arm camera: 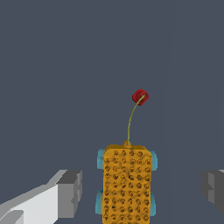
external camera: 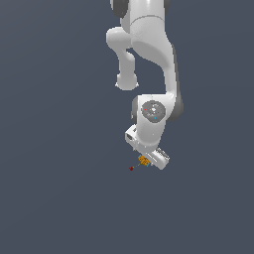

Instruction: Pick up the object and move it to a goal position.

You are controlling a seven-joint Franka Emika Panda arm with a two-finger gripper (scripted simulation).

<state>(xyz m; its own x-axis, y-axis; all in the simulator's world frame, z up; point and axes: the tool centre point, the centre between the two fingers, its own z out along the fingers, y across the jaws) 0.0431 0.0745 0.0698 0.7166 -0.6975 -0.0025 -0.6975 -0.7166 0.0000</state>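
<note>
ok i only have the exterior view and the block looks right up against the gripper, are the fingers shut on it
observer: No. In the wrist view the gripper is open. The block lies between the fingers and neither touches it.
operator: is it centred between them
observer: Not quite. The gap to one finger is clearly wider than the gap to the other.
operator: and the stem, i can barely see it
observer: The stem leaves the block's far end and curves to the red dot, clear of both fingers.
</note>
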